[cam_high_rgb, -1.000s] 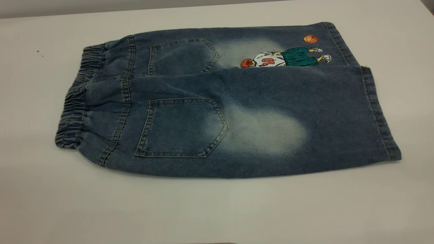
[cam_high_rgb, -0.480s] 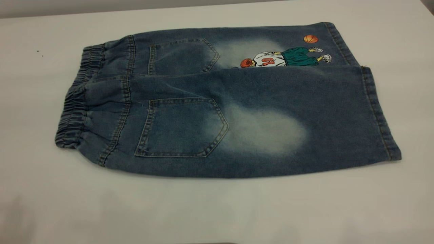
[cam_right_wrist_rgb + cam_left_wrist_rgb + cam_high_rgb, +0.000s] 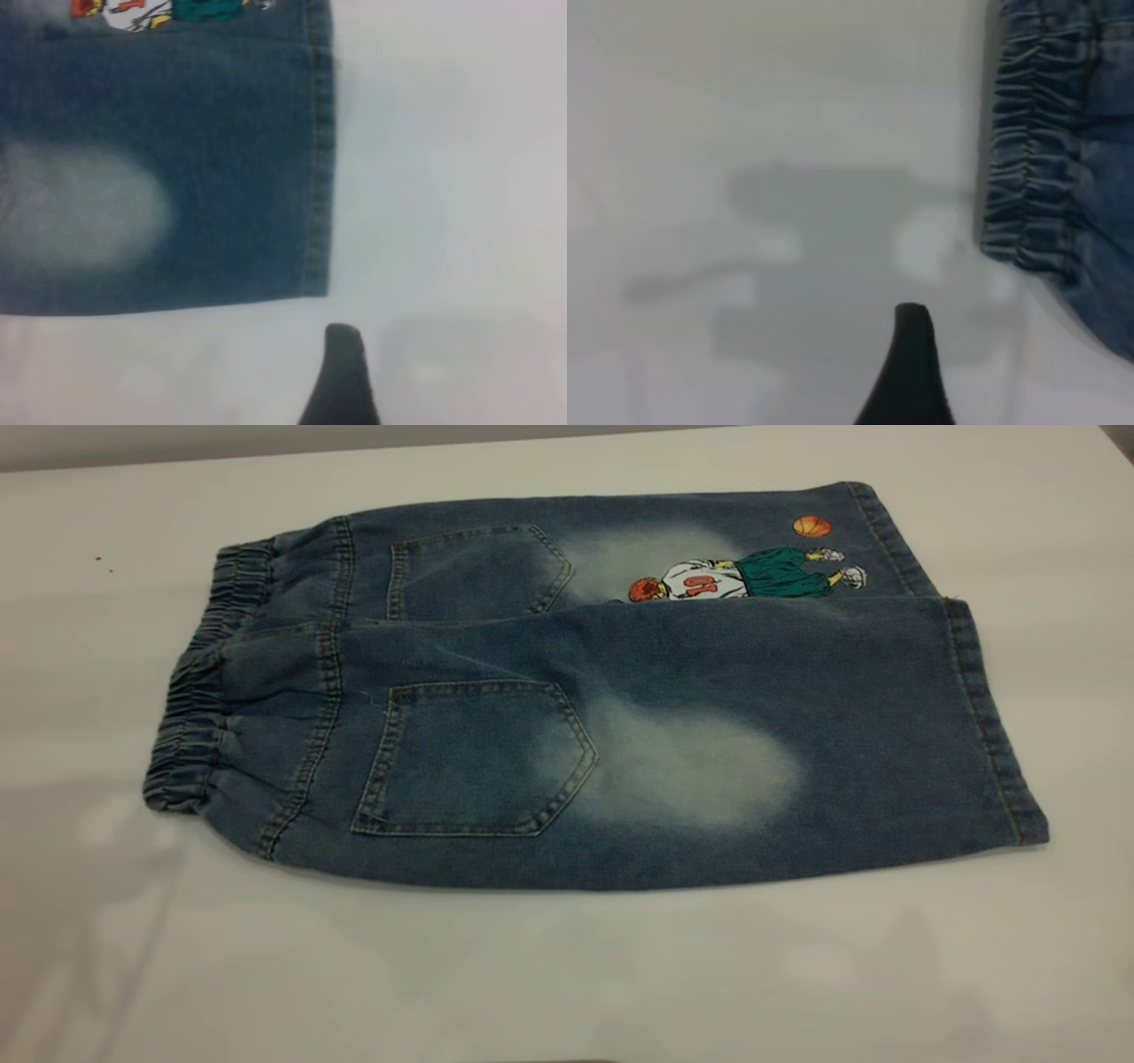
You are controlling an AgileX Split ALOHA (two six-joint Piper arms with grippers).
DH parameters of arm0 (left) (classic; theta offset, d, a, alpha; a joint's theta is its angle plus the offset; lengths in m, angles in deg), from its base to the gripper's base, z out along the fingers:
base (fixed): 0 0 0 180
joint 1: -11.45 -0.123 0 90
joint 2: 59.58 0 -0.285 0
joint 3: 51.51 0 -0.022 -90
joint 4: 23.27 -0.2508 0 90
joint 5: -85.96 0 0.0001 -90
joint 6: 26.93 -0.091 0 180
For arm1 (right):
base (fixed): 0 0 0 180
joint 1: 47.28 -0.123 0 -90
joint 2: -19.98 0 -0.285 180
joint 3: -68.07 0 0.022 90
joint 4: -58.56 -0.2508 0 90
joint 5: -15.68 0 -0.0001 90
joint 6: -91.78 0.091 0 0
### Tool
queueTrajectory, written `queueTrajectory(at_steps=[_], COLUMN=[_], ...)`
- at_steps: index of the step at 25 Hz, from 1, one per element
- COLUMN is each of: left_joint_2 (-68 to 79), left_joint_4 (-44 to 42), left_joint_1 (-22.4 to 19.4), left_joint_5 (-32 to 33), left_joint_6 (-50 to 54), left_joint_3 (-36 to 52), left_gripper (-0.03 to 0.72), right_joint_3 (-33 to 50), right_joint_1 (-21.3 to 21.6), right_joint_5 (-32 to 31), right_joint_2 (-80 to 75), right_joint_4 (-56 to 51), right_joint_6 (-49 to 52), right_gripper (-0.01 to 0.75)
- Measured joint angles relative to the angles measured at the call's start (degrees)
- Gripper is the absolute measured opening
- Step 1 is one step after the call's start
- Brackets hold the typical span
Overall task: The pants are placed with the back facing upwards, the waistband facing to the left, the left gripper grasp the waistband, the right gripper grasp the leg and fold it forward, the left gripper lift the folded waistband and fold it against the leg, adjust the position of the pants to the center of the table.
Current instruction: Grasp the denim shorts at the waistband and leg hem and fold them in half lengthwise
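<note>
left gripper (image 3: 911,354) and right gripper (image 3: 341,372) hover over bare tabletop, nothing grasped yet

only one black fingertip of each shows, so whether either is spread or closed can't be told; neither touches cloth. the short blue washed-denim pants (image 3: 585,691) lie flat, back pockets up, on the plain pale grey table (image 3: 567,974). their gathered elastic waistband (image 3: 1028,159) is near the left fingertip, and the plain faded leg's (image 3: 797,735) stitched hem (image 3: 321,159) near the right, likely so each arm can reach its own end for the first fold.
</note>
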Motion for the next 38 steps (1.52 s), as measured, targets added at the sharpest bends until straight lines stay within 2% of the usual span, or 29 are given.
queueTrajectory(at_steps=[8, 16, 21, 26, 33, 36, 38], left_joint_2=[13.7, 22.6, 25.9, 29.2, 33.6, 34.6, 35.0], left_joint_4=[0.0, 0.0, 0.0, 0.0, 0.0, 0.0, 0.0], left_joint_1=[0.6, 3.6, 4.1, 6.3, 6.7, 6.7, 6.7], left_joint_5=[-6.9, -8.6, -10.3, -13.6, -15.9, -17.5, -18.7], left_joint_6=[-0.5, -1.5, -1.5, -1.5, -1.4, -1.3, -1.2], left_joint_3=[-0.8, -5.6, -5.7, -5.8, -6.1, -6.2, -6.2], left_gripper=[0.557, 0.557, 0.557, 0.557, 0.557, 0.539, 0.485], right_joint_3=[-0.1, -0.4, -0.4, -0.4, -0.4, -0.4, -0.4], right_joint_1=[0.0, 0.0, 0.0, 0.0, 0.0, 0.0, 0.0], right_joint_5=[3.1, 3.2, 3.2, 3.2, 3.2, 3.2, 3.2], right_joint_2=[-0.3, -0.3, -0.4, -0.4, -0.4, -0.4, -0.4], right_joint_4=[-3.3, -5.0, -5.3, -6.0, -6.0, -6.1, -6.1], right_joint_6=[-4.5, -7.4, -7.5, -7.7, -7.8, -7.8, -7.9], right_gripper=[0.5, 0.5, 0.5, 0.5, 0.5, 0.5, 0.5])
